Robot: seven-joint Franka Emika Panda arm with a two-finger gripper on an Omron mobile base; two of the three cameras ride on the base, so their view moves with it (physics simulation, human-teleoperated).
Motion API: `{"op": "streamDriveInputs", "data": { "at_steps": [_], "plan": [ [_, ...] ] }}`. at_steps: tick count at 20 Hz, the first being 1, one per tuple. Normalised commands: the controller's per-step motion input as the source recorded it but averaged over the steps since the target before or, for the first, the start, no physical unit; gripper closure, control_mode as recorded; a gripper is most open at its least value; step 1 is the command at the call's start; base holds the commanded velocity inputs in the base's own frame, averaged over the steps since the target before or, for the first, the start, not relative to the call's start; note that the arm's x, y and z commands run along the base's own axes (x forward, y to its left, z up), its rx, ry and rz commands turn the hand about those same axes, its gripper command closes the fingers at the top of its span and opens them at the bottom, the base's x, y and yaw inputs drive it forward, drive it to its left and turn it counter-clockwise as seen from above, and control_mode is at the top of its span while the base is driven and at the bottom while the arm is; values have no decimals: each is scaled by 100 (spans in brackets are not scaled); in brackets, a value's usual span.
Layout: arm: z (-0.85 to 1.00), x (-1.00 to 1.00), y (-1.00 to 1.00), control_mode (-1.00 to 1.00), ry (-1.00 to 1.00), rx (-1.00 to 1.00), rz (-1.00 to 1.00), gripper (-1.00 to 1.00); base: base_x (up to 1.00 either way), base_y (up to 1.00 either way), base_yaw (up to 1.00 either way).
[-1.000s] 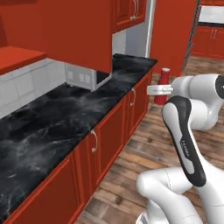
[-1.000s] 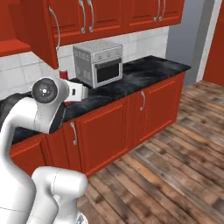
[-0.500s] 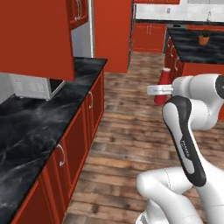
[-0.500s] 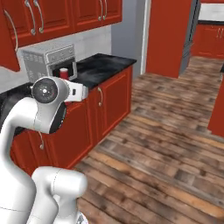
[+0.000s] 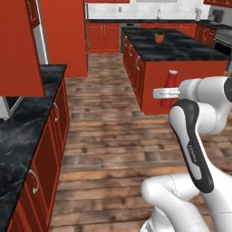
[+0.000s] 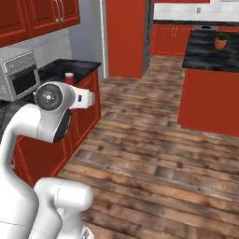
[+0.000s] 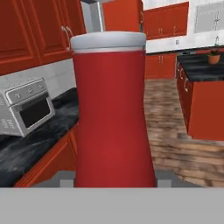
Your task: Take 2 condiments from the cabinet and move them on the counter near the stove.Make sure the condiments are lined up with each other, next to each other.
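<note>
The gripper is clamped on the red condiment bottle, upright and carried above the wood floor (the island lies ahead). This looks like the transport step; next the base must reach the counter by the stove.

My arm is glossy white, built of fat rounded links. A long black band with small pale lettering runs down my forearm, and a grey disc caps one joint.
</note>
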Motion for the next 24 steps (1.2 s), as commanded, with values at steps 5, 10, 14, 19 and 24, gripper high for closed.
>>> {"op": "streamDriveInputs", "data": {
  "at_steps": [5, 10, 14, 19, 24],
  "plan": [
    [0, 0, 0, 100, 0, 0, 0, 100, 7, 1, -33],
    [0, 0, 0, 100, 0, 0, 0, 100, 52, 6, -15],
    [0, 0, 0, 100, 0, 0, 0, 100, 79, -14, -10],
    [0, 0, 0, 100, 0, 0, 0, 100, 88, -72, -17],
    [0, 0, 0, 100, 0, 0, 0, 100, 81, -85, -34]
  ]
}}
